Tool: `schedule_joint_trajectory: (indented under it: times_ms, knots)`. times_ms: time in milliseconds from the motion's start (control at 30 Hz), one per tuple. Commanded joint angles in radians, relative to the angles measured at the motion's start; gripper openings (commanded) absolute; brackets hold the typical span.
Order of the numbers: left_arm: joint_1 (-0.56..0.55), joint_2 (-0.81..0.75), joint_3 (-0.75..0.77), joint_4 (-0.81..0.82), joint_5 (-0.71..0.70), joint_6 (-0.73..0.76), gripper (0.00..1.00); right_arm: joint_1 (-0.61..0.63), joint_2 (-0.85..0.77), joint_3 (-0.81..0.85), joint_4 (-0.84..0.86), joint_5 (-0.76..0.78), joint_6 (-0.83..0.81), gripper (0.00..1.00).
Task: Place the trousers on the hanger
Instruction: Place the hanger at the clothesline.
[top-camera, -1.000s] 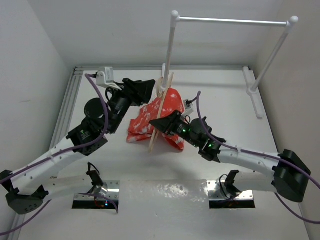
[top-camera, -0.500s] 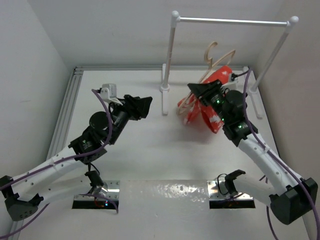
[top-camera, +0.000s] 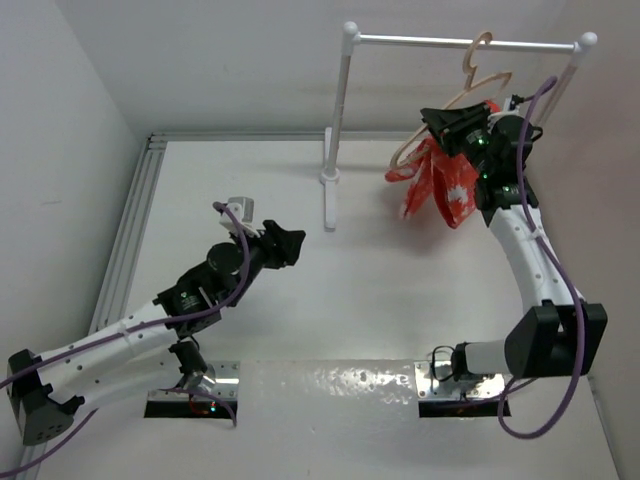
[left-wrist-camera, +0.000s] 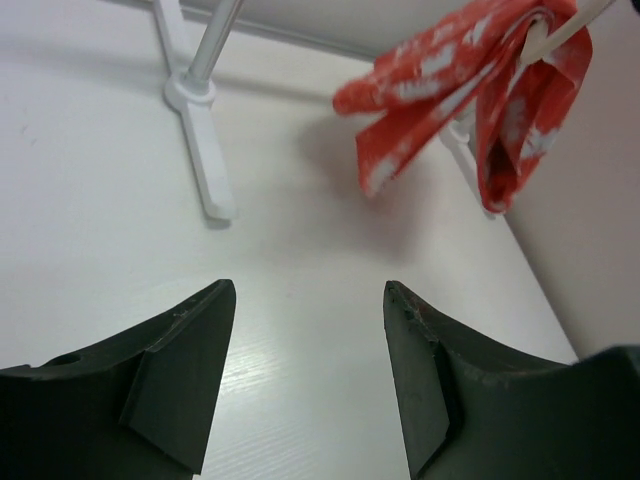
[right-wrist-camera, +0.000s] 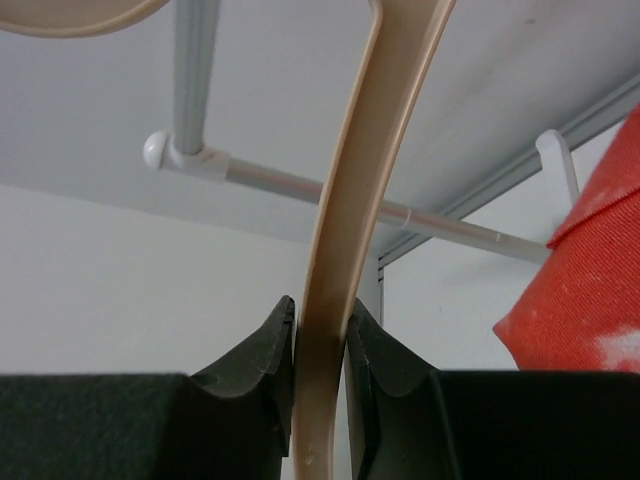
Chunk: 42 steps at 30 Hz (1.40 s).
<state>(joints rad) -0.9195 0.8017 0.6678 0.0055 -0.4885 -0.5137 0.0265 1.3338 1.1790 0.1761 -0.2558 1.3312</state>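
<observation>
The red-orange trousers (top-camera: 440, 185) with white blotches hang folded over the pale tan hanger (top-camera: 470, 90), high at the back right. The hanger's hook sits at the white rail (top-camera: 465, 41). My right gripper (top-camera: 447, 122) is shut on the hanger's arm; in the right wrist view the tan wood (right-wrist-camera: 355, 215) is pinched between both fingers (right-wrist-camera: 270, 350) and a corner of the trousers (right-wrist-camera: 590, 280) shows at right. My left gripper (top-camera: 290, 243) is open and empty over the table; its view shows the trousers (left-wrist-camera: 470, 75) ahead, up and to the right.
The white rail stands on two posts, the left post (top-camera: 338, 110) with a foot bar (top-camera: 329, 200) on the table, the right post (top-camera: 545, 110) near the right wall. Walls close in at left, back and right.
My right gripper has lifted the hanger with the trousers from the table's middle up and right to the rail. My left gripper has stayed open and moved down toward the table.
</observation>
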Motion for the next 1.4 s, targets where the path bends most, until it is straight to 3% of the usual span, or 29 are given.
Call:
schedule_joint_trajectory:
  times_ms: [0,600,1200,1267,1300,1367]
  knots:
    - [-0.007,-0.019,-0.019,0.007,-0.002,-0.014,0.59,-0.058,0.017,0.113,0.177,-0.112,0.028,0.00]
    - [-0.007,0.034,-0.059,0.036,0.014,-0.022,0.57,-0.223,0.203,0.310,0.163,-0.275,0.082,0.00]
    - [-0.007,0.033,-0.080,0.034,0.004,-0.042,0.56,-0.295,0.209,0.093,0.261,-0.313,0.100,0.01]
    - [-0.007,0.034,-0.076,0.028,0.001,-0.040,0.56,-0.296,0.196,0.073,0.263,-0.309,0.097,0.17]
    - [-0.007,0.034,-0.074,0.027,-0.004,-0.040,0.56,-0.296,0.189,0.058,0.258,-0.309,0.086,0.44]
    - [-0.007,0.028,-0.070,0.022,-0.007,-0.039,0.56,-0.303,0.165,0.051,0.234,-0.304,0.065,0.66]
